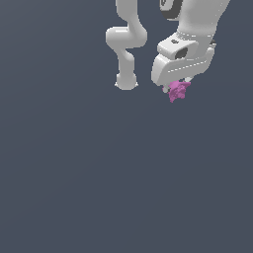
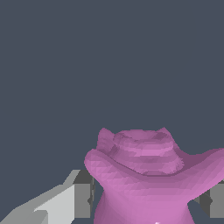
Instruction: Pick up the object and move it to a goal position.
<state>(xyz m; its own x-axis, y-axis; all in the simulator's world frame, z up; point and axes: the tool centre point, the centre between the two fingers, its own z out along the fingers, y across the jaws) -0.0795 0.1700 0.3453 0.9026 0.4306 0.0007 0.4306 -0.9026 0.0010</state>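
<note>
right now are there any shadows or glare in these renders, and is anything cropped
Exterior view: flat, even light, no cast shadows or glare; the arm is cut off by the frame's top edge. Wrist view: the pink object fills the lower frame, cropped, softly shaded, facets visible; fingers are partly cut off.

A flat slate-blue backdrop [image 1: 74, 173] is filling the exterior view from edge to edge, showing no seam between floor and wall. No furniture, window or lamp is appearing anywhere. Even, diffuse light is spreading across the field, casting no distinct shadow on it. The tone is running slightly lighter toward the far part of the scene. In the wrist view the same plain dark blue-grey ground [image 2: 87, 65] is stretching behind everything.
</note>
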